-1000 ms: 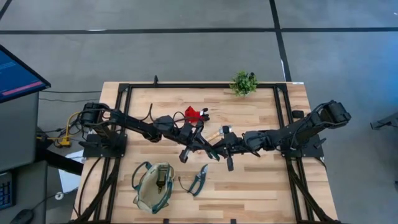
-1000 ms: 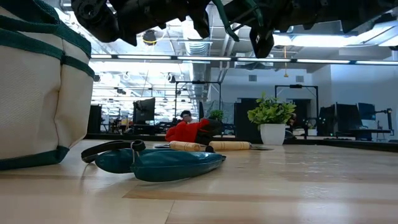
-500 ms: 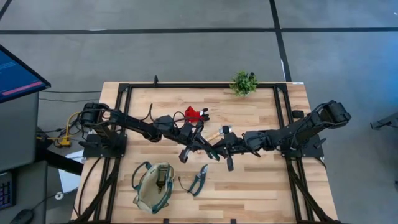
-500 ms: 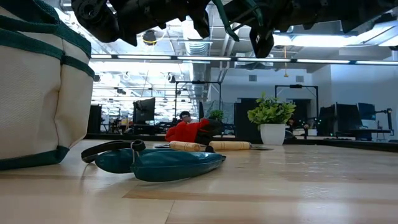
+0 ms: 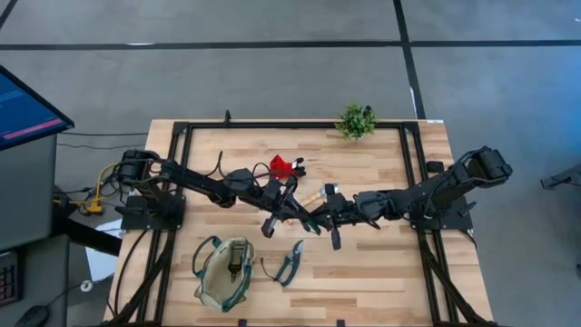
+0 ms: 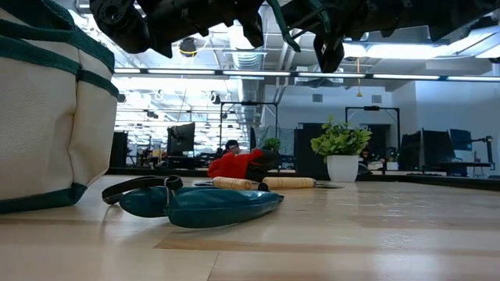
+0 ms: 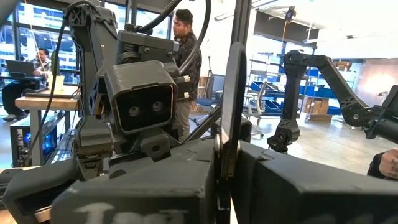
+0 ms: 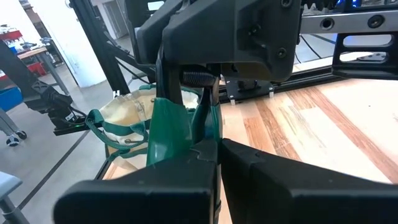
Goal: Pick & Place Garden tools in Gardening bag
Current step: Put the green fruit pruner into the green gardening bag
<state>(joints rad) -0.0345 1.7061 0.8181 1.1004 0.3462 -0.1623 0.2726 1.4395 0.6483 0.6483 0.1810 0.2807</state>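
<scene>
My left gripper (image 5: 298,211) and my right gripper (image 5: 318,218) meet above the middle of the table. Both are shut on green-handled pruning shears (image 8: 171,134), whose spring (image 8: 199,78) shows in the right wrist view. The tan gardening bag (image 5: 222,271) stands upright near the front left. A second, teal-handled pair of shears (image 5: 290,262) lies flat beside it. A red-and-black glove (image 5: 283,167) and wooden-handled trowels (image 6: 234,183) lie farther back on the table. My left gripper pinches a thin dark part of the shears (image 7: 233,112), seen edge-on, between its two fingers; which part it is cannot be told. The shears are lifted clear of the table. My right gripper pinches the green handle (image 8: 186,140) between its two fingers, roughly level, from the table's right. The shears stand clear of the table, with the spring end toward the left gripper.
A small potted plant (image 5: 355,120) stands at the far edge. A black frame (image 5: 272,125) runs around the table. Bare wood lies at the front right (image 5: 381,282). People show in the room beyond the table.
</scene>
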